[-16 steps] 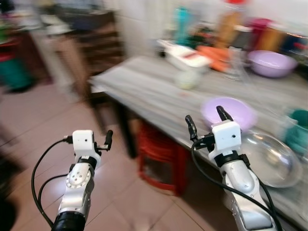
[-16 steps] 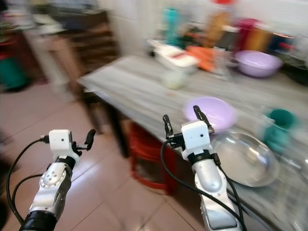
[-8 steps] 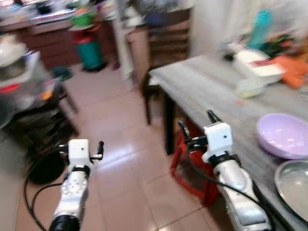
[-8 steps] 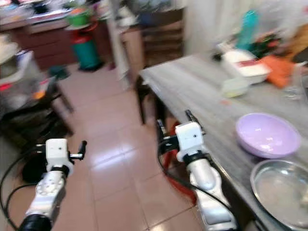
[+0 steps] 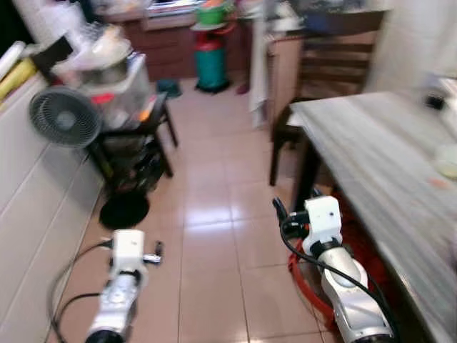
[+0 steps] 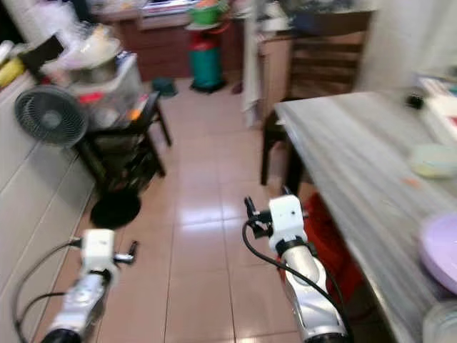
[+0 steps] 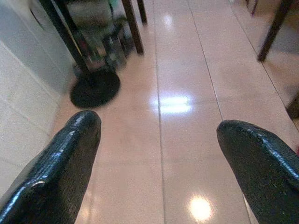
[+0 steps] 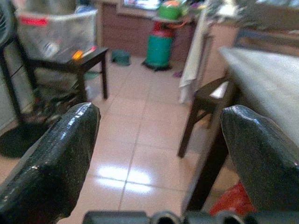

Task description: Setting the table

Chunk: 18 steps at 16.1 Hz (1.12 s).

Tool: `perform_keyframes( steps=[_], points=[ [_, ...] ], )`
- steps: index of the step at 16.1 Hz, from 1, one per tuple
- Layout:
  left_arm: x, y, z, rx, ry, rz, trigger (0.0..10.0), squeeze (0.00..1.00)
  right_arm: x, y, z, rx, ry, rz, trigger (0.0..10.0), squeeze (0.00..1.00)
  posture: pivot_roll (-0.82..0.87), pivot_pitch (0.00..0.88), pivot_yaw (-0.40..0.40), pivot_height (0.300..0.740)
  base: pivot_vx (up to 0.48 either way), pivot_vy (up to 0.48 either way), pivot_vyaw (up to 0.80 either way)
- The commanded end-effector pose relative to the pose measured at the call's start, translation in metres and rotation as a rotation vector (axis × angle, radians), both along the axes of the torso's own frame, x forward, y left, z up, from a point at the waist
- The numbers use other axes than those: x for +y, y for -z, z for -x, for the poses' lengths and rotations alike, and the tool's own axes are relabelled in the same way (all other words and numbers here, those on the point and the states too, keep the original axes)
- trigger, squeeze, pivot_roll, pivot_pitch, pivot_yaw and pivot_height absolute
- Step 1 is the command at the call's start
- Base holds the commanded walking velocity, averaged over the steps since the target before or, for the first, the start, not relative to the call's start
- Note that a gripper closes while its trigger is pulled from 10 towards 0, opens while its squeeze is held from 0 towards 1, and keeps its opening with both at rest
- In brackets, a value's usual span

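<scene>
Tiled kitchen floor (image 5: 214, 236) stretches ahead of me, and the grey table (image 6: 357, 150) I am meant to set runs down my right side. What I can see of the tableware sits at its near end: a lilac bowl (image 6: 441, 251) at the edge of the right eye view, with the rim of a shiny steel dish (image 6: 443, 325) just beside it, and further along a small pale lidded tub (image 6: 433, 160).

I judge the lilac bowl to be light plastic, stiff and forgiving, best pinched across its rim. The nearby dish is steel, so stiff, slippery and not breakable; I would take its edge firmly and keep it low over the tabletop.

My right gripper (image 8: 159, 149) hangs just off the table's long edge, fingers spread wide with nothing between them. My left gripper (image 7: 159, 154) hovers over bare tile, well apart from the table, equally wide open and empty.

Beyond, a wooden chair (image 5: 335, 64) stands at the table's far end, a red stool (image 6: 328, 243) sits under it, and a fan (image 5: 64, 118) and a cluttered black stand (image 5: 132, 153) line the left wall.
</scene>
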<state>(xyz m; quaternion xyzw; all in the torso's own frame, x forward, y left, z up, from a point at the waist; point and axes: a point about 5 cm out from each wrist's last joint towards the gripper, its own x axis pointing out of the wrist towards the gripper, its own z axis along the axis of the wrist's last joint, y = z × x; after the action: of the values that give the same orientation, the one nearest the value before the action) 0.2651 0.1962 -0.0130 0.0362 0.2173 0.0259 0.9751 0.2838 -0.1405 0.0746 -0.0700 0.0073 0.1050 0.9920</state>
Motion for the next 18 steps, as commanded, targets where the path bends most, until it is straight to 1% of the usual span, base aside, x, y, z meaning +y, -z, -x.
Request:
perform_keyframes(
  steps=[1,2,4,5,6,7,8,9,10,12,13,14,15,17,18],
  points=[
    [0.007,0.0,0.001,0.014,0.004,-0.016,10.0,0.0,0.011,-0.001,-0.003,-0.005,-0.03,-0.024,10.0,0.0,-0.05,0.0,0.069,0.74,0.0,0.0,0.8],
    [-0.009,0.022,0.018,0.138,0.096,0.025,10.0,0.0,0.008,0.023,-0.003,0.091,0.004,-0.016,10.0,0.0,-0.04,0.0,0.066,0.74,0.0,0.0,0.0],
    [-0.012,0.032,0.027,0.201,0.112,0.029,10.0,0.0,0.002,0.038,-0.003,0.151,0.041,0.005,10.0,0.0,-0.04,0.0,0.061,0.74,0.0,0.0,0.0],
    [-0.013,0.04,0.036,0.262,0.106,0.027,10.0,0.0,-0.006,0.06,0.002,0.267,0.074,0.01,10.0,0.0,-0.04,0.0,0.05,0.74,0.0,0.0,0.0],
    [-0.013,0.042,0.039,0.281,0.103,0.029,10.0,0.0,-0.008,0.067,0.005,0.311,0.083,0.011,10.0,0.0,-0.04,0.0,0.05,0.74,0.0,0.0,0.0],
    [-0.013,0.045,0.042,0.302,0.097,0.026,10.0,0.0,-0.01,0.076,0.008,0.367,0.083,0.016,10.0,0.0,-0.02,0.0,0.032,0.74,0.0,0.0,0.0],
    [-0.015,0.053,0.051,0.364,0.075,0.038,10.0,0.0,-0.014,0.096,0.018,0.496,0.097,0.026,10.0,0.0,-0.01,0.0,0.019,0.74,0.0,0.0,0.0],
    [-0.015,0.054,0.053,0.377,0.074,0.04,10.0,0.0,-0.015,0.101,0.022,0.531,0.095,0.035,10.0,0.0,0.0,0.0,0.001,0.74,0.0,0.0,0.0],
    [-0.018,0.057,0.057,0.405,0.081,0.047,10.0,0.0,-0.015,0.113,0.033,0.613,0.083,0.068,10.0,0.0,0.01,0.0,-0.013,0.74,0.0,0.0,0.0],
    [-0.019,0.064,0.067,0.462,0.105,0.03,10.0,0.0,-0.02,0.131,0.052,0.737,0.099,0.084,10.0,0.0,0.03,0.0,-0.024,0.74,0.0,0.0,0.0],
    [-0.019,0.065,0.069,0.472,0.102,0.031,10.0,0.0,-0.021,0.133,0.055,0.76,0.112,0.068,10.0,0.0,0.03,0.0,-0.024,0.74,0.0,0.0,0.0],
    [-0.017,0.068,0.074,0.495,0.103,0.027,10.0,0.0,-0.022,0.139,0.062,0.805,0.135,0.022,10.0,0.0,0.03,0.0,-0.024,0.74,0.0,0.0,0.0],
    [-0.015,0.069,0.077,0.507,0.106,0.022,10.0,0.0,-0.023,0.141,0.065,0.823,0.159,-0.009,10.0,0.0,0.02,0.0,-0.022,0.74,0.0,0.0,0.0],
    [-0.011,0.071,0.081,0.529,0.117,0.003,10.0,0.0,-0.026,0.144,0.069,0.846,0.192,-0.016,10.0,0.0,0.01,0.0,-0.004,0.74,0.0,0.0,0.0],
    [-0.01,0.071,0.082,0.536,0.13,-0.011,10.0,0.0,-0.027,0.145,0.072,0.851,0.196,-0.015,10.0,0.0,0.01,0.0,0.001,0.74,0.0,0.307,-0.8]
  ],
)
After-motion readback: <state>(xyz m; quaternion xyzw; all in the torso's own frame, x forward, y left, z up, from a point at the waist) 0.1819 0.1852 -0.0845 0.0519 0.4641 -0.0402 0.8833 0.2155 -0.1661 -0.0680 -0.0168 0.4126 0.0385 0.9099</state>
